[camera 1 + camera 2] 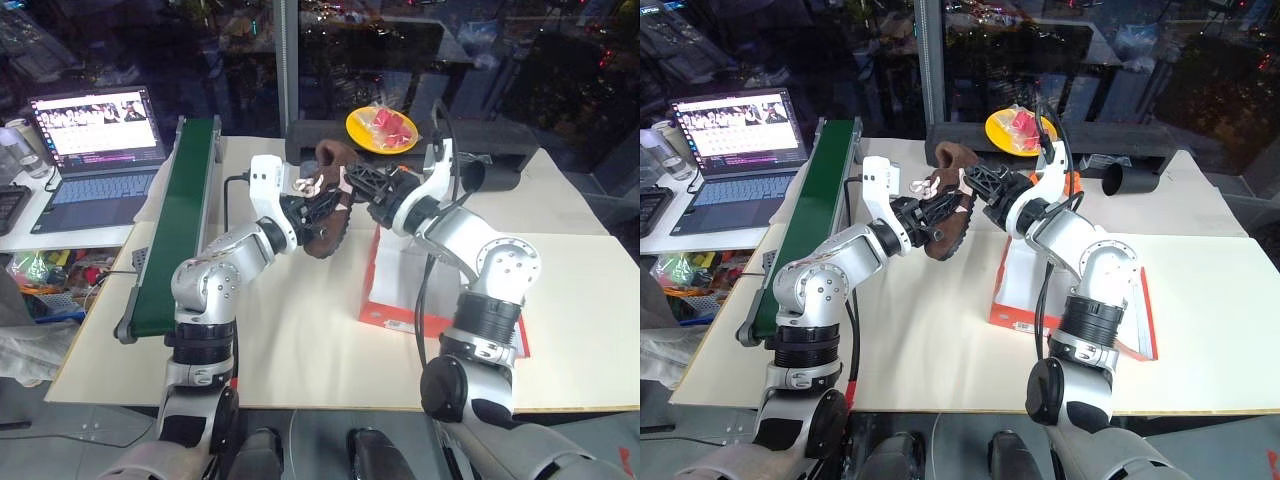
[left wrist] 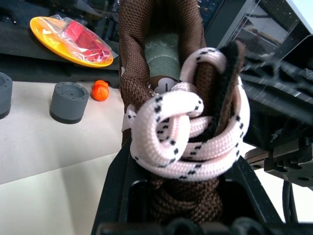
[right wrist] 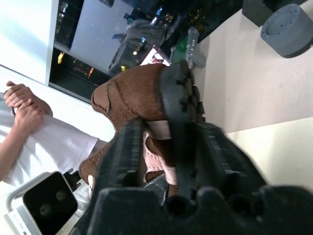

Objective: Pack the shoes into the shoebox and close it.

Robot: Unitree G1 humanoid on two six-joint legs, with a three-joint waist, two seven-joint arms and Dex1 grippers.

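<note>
Both end effectors met mid-air over the far middle of the surface [image 1: 330, 350], on one brown shoe [image 1: 327, 215]. Left end effector [image 1: 322, 200] was clamped shut on the shoe, its black fingers pinching the brown fabric under the knotted white lace [image 2: 186, 142] with black flecks. Right end effector [image 1: 352, 185] reached in from the right; its fingers [image 3: 178, 122] sat on either side of the shoe's edge by the sole, closed in around it, though firm contact couldn't be confirmed. Shoe hung tilted, sole facing near and right, opening toward the far side, clear of the surface.

Shoebox [image 1: 1012, 300], red-orange, lay on the surface just right of and below the held shoe, under the right arm; white inside showed, and one red edge showed past the right arm on the right side. Second shoe couldn't be made out.

Yellow plate [image 1: 381, 130] with a red wrapped item sat at the far edge behind the shoe. Green conveyor [image 1: 180, 215] ran along the left edge, with a laptop [image 1: 98, 150] left of it on another desk. Grey round blocks [image 2: 69, 100] and a small orange thing [image 2: 100, 90] sat on the surface at the far side. Person's clasped hands [image 3: 22, 105] and white sleeve showed in the right wrist view.
</note>
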